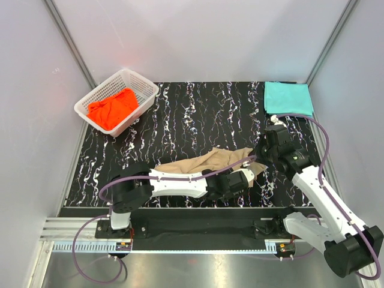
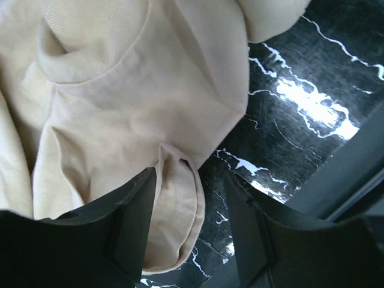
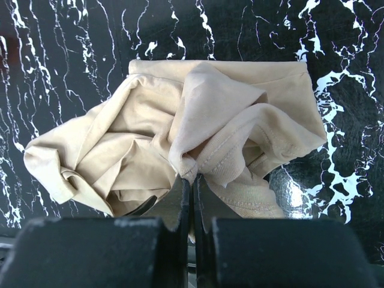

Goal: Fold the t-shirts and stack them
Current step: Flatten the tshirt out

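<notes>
The tan t-shirt (image 1: 207,163) lies crumpled on the black marbled table, near the front middle. My right gripper (image 1: 261,153) is shut on a bunched fold of the tan shirt (image 3: 228,126), with the cloth pinched at the fingertips (image 3: 193,180). My left gripper (image 1: 245,179) is open at the shirt's near right edge. A hemmed fold of the shirt (image 2: 177,210) lies between its fingers (image 2: 139,222), against the left one. The teal t-shirt (image 1: 288,98) lies folded flat at the back right. The orange-red t-shirt (image 1: 113,107) sits bunched in the white basket (image 1: 144,87).
The white lattice basket stands at the back left corner of the table. Grey walls close in the left, back and right sides. The table's front edge (image 2: 354,180) runs close to my left gripper.
</notes>
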{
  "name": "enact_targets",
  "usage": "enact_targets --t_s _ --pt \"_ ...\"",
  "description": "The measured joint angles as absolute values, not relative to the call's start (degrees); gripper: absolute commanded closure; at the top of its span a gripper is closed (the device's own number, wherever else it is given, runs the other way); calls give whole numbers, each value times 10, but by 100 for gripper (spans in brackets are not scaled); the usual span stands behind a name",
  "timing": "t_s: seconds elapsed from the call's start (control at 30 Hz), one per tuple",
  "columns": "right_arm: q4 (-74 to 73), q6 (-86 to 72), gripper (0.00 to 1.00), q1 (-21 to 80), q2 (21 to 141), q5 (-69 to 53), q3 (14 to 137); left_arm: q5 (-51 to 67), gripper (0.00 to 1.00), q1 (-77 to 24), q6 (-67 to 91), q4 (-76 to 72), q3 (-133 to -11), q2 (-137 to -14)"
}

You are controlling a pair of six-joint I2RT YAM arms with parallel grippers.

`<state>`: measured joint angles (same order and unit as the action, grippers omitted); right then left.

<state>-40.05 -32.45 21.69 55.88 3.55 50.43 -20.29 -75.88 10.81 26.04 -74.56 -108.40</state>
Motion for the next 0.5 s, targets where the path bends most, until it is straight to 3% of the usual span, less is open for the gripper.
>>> enact_targets --t_s 0.4,0.43,0.5 --pt "-401 -328 100 217 540 36 504 -238 58 -758 114 248 -760 -1099" --pt "-401 -328 100 216 540 36 504 -239 60 -758 115 245 -760 -1100" --pt "-401 -328 100 216 540 36 504 -239 73 -758 118 242 -760 -1102"
